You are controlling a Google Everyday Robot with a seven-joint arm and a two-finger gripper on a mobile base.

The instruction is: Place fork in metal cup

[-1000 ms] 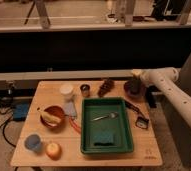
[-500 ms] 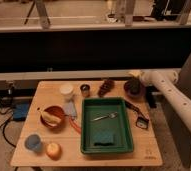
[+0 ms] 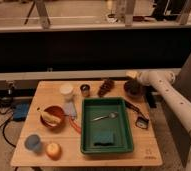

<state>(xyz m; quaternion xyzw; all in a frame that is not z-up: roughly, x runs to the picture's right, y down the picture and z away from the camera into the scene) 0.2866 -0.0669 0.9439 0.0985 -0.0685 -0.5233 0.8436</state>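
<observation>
The fork (image 3: 105, 117) is slim and silver-grey and lies at a slant in the middle of the green tray (image 3: 89, 145). The metal cup (image 3: 85, 90) is small and dark and stands upright at the back of the table, just behind the tray's left corner, next to the white cup (image 3: 66, 90). My gripper (image 3: 133, 89) hangs from the white arm (image 3: 166, 92) over the table's back right corner. It is right of and behind the tray, well apart from the fork and the metal cup.
A blue sponge (image 3: 105, 139) lies in the tray's front. A brown lumpy object (image 3: 107, 87) sits between the metal cup and the gripper. A black-handled tool (image 3: 137, 114) lies right of the tray. At left are a red bowl (image 3: 53, 116), a red-handled utensil (image 3: 75, 124), a blue cup (image 3: 33, 142) and an orange fruit (image 3: 53, 149).
The arm has shifted a little to the left and inward over the table's back right corner. The fork, cups and tray have not moved.
</observation>
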